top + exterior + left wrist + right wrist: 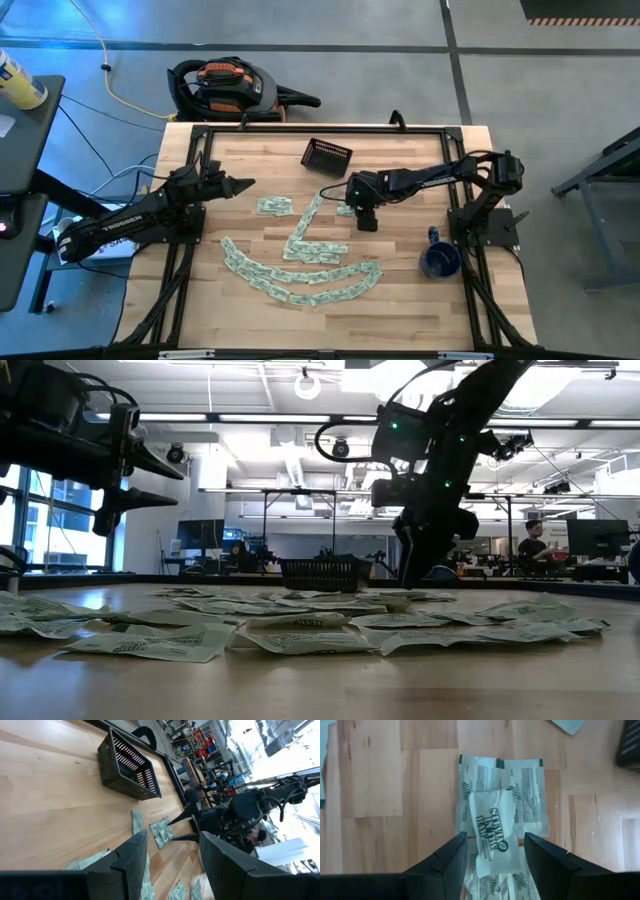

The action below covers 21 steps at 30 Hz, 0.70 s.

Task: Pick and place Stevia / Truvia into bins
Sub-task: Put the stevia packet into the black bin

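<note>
Nearest the front edge of the tabletop (250,160), the Stevia sachets (300,285) lie spread in a loose curved band, flat and overlapping, so most have a neighbour touching them and few can be picked without disturbing another. Farther in, a smaller cluster lies under the right gripper (492,855), which points down over it from the right arm's reach across the middle. In the right wrist view one crumpled sachet (492,832) stands between the two dark fingers, which are spread to either side of it; whether they already touch the paper I cannot tell. It rests on top of four flat sachets, which likely explains why it sits raised and buckled. The left gripper (240,185) hovers above the left side, its fingers half open and holding nothing, apparently waiting. To the right a dark blue mug (440,262) stands by the right arm's base. Farthest back, near the rear edge, sits the dark basket (327,156); its inside looks empty from above and in the left wrist view.
</note>
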Each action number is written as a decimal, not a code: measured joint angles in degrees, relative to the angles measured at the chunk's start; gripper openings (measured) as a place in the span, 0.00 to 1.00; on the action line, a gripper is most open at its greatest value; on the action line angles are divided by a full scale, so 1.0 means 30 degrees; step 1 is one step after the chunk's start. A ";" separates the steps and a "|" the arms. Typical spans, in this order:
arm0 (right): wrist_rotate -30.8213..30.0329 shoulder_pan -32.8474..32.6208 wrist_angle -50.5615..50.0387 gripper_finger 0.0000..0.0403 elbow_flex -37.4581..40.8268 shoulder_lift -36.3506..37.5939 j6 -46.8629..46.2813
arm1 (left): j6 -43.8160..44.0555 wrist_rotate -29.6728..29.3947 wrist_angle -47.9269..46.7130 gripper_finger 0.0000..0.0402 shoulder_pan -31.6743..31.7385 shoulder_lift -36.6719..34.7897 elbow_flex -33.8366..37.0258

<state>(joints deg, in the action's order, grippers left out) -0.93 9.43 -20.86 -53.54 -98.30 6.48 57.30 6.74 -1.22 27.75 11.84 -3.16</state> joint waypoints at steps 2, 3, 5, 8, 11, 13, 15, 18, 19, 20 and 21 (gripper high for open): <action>0.0050 -0.0002 -0.0016 0.46 0.0007 0.0000 0.0000 | 0.0000 0.0000 -0.0076 0.54 0.0000 0.0000 0.0000; 0.0124 -0.0006 0.0002 0.45 0.0007 -0.0100 -0.0016 | 0.0000 0.0000 -0.0103 0.54 0.0000 0.0000 0.0000; 0.0146 -0.0018 0.0015 0.44 0.0007 -0.0350 -0.0029 | 0.0000 0.0000 -0.0095 0.54 0.0000 -0.0004 0.0000; 0.0148 -0.0036 0.0065 0.41 0.0015 -0.0812 -0.0019 | 0.0006 0.0000 -0.0106 0.54 -0.0006 0.0000 0.0000; -0.0540 -0.0036 0.0063 0.40 -0.0066 -0.0845 -0.0317 | 0.0013 0.0059 -0.0102 0.54 -0.0003 -0.0004 0.0000; -0.0893 -0.0036 -0.0240 0.39 -0.0323 -0.0815 -0.0570 | 0.0064 0.0058 -0.0106 0.54 -0.0002 0.0000 0.0000; -0.0748 -0.0028 -0.0398 0.39 -0.0636 -0.0772 -0.0606 | 0.0060 0.0066 -0.0108 0.54 -0.0002 -0.0005 0.0000; -0.0517 -0.0028 -0.0431 0.39 -0.0903 -0.0765 -0.0517 | 0.0049 0.0066 -0.0116 0.54 -0.0005 -0.0007 0.0000; -0.0509 -0.0028 -0.0453 0.39 -0.0903 -0.0765 -0.0517 | 0.0044 0.0066 -0.0132 0.54 -0.0002 -0.0007 0.0000; -0.0502 -0.0028 -0.0487 0.38 -0.0903 -0.0765 -0.0517 | 0.0043 0.0066 -0.0144 0.54 -0.0006 -0.0003 0.0000; -0.0497 -0.0028 -0.0593 0.38 -0.0903 -0.0765 -0.0517 | 0.0036 0.0066 -0.0147 0.54 -0.0001 -0.0006 0.0000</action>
<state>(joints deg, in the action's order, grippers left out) -2.42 9.34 -22.64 -56.25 -100.60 4.93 57.41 6.94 -1.66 27.74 11.82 -3.16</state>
